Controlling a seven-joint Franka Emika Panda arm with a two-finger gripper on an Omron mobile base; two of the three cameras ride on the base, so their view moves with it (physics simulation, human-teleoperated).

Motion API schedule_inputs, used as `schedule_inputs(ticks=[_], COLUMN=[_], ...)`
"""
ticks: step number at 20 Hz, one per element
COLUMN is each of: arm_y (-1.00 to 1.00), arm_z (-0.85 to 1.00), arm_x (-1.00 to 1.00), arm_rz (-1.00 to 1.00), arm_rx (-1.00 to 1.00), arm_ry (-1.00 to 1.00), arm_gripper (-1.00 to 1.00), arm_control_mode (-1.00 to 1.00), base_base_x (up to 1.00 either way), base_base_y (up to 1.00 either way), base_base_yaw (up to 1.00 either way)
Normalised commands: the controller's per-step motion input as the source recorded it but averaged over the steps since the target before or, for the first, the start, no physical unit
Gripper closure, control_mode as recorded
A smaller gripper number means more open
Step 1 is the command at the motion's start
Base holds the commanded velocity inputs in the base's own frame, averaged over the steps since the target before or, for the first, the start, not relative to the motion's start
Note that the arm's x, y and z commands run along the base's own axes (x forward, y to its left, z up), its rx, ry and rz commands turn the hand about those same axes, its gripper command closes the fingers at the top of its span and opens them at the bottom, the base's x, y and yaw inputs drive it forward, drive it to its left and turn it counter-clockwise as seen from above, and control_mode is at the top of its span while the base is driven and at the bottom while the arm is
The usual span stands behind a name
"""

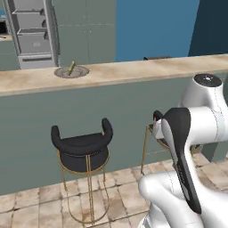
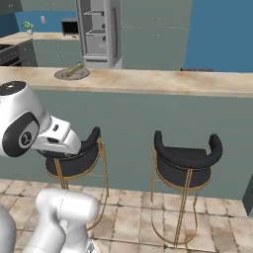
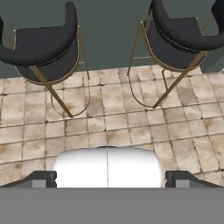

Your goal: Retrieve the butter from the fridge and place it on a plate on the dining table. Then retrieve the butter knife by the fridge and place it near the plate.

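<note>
So the butter (image 1: 71,67) sits on the plate (image 1: 81,72) on the dining table (image 1: 133,71), fridge (image 2: 99,32) open behind; gripper (image 3: 107,179) spread wide, holding nothing, over the stools (image 3: 41,48).

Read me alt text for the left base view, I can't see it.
A stick of butter rests tilted on a grey plate on the long stone-topped dining table. Two black stools stand in front; an open fridge stands behind.
</note>
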Motion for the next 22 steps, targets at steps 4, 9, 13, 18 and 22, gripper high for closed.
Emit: schedule_inputs(ticks=[4, 9, 13, 18, 22], arm_y=[0.00, 0.00, 0.00, 0.00, 0.00], arm_z=[0.00, 0.00, 0.00, 0.00, 0.00], arm_x=[0.00, 0.00, 0.00, 0.00, 0.00], arm_rz=[0.00, 0.00, 0.00, 0.00, 0.00], arm_rx=[0.00, 0.00, 0.00, 0.00, 0.00], arm_ry=[0.00, 0.00, 0.00, 0.00, 0.00], arm_gripper=[-1.00, -1.00, -1.00, -1.00, -1.00], arm_control_mode=[1.00, 1.00, 1.00, 1.00, 1.00], base_base_x=[-0.40, -0.03, 0.03, 0.01, 0.19], base_base_y=[-1.00, -1.00, -1.00, -1.00, -1.00], base_base_yaw=[-0.04, 0.00, 0.03, 0.10, 0.03])
